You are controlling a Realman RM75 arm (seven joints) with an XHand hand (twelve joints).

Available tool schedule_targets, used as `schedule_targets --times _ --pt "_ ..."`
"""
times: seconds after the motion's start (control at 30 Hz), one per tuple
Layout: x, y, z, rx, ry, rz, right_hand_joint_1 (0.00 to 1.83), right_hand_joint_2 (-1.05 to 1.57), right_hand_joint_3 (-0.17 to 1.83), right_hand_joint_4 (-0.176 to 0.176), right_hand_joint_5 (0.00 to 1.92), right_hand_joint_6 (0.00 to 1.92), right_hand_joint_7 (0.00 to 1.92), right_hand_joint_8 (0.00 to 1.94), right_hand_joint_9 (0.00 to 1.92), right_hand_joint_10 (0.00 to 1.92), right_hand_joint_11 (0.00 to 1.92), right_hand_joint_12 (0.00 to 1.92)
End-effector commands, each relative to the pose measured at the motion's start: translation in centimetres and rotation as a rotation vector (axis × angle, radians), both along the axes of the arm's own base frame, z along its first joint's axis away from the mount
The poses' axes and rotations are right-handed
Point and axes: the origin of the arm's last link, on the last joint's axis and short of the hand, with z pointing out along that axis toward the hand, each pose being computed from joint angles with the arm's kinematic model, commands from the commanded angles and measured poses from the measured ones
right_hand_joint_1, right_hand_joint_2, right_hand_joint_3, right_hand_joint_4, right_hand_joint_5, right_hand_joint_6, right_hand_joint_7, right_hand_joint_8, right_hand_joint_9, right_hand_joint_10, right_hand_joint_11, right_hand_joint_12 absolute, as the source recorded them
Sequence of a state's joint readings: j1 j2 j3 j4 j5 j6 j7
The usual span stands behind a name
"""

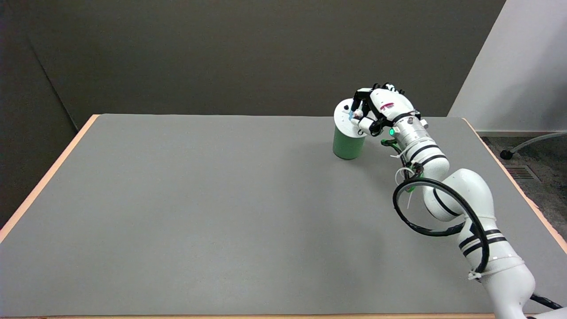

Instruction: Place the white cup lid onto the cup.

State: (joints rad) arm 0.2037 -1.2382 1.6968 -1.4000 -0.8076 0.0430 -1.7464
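Apparently the white cup lid (347, 114) sits on top of the green cup (348, 142), which stands far on the right part of the tabletop (199, 212). The robot hand (380, 110) rests at the lid's right edge, its fingers curled around it, probably to keep it level while seating. Whether it clamps the lid firmly, I cannot tell.

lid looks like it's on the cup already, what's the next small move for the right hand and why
Probably press down lightly, then open the fingers and lift away. The white lid already sits on top of the green cup, and the right hand is at its right edge with fingers on the lid. Whether the lid is fully seated all round cannot be told from this view, so a gentle press first seems safest.
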Motion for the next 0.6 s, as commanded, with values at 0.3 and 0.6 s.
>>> schedule_targets --times 0.3,0.6 --pt "0.1 -1.8 0.0 0.019 0.018 -0.003 1.12 1.22 0.11 0.046 0.7 1.41 0.69 1.45 0.39 1.16 0.0 1.51" --pt "-0.7 -1.7 0.2 0.008 0.013 -0.024 1.12 1.22 0.11 0.044 0.7 1.4 0.68 1.47 0.41 1.11 0.0 1.49"
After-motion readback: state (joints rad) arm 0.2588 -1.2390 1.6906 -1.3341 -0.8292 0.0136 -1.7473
